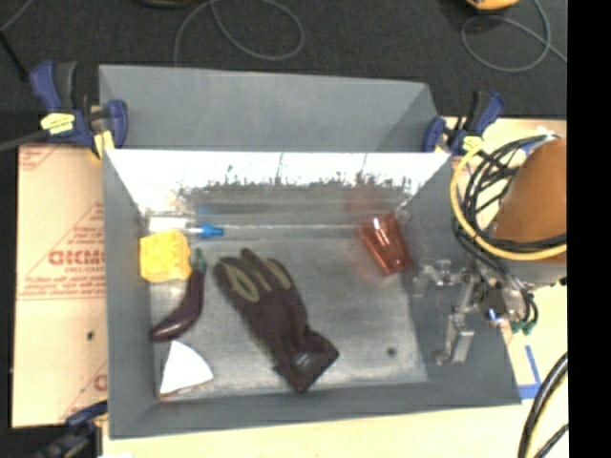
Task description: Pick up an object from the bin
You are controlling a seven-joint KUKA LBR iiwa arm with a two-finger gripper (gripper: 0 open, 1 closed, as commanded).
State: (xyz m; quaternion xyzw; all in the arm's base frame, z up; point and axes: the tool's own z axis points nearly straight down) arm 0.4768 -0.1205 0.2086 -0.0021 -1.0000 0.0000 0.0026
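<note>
Bin: a grey metal bin with sloping walls and a scuffed, matt floor is being inspected; six loose things are lying well apart on the floor, with none heaped.
Arm: an orange-covered wrist with looped black cables is being held over the right rim.
Gripper: a bare metal tool is being carried above the right sloping wall, clear of every thing; whether it is released or clenched cannot be told, and nothing is being seen gripped in it.
Step in hand: by judgement, the approach is being made and no thing is being grasped yet.
Glove: a dark brown fabric glove, soft and limp, is lying flat across mid-floor, with the cuff toward the front.
Red cup: a small clear red plastic cup, smooth and rigid, is lying at the back right; it is being judged the thing nearest the gripper.
Aubergine: a glossy purple curved toy is lying at the left, just beside the glove.
Yellow block: a chunky, squarish piece is sitting at the back left.
White wedge: a smooth triangular piece is lying in the front-left corner.
Tube: a thin clear tube with a blue end is lying along the back wall.
Next move: a reach leftward and down over one chosen thing is being called for; the rigid cup is being judged the simpler grasp, the limp glove the more forgiving.
</note>
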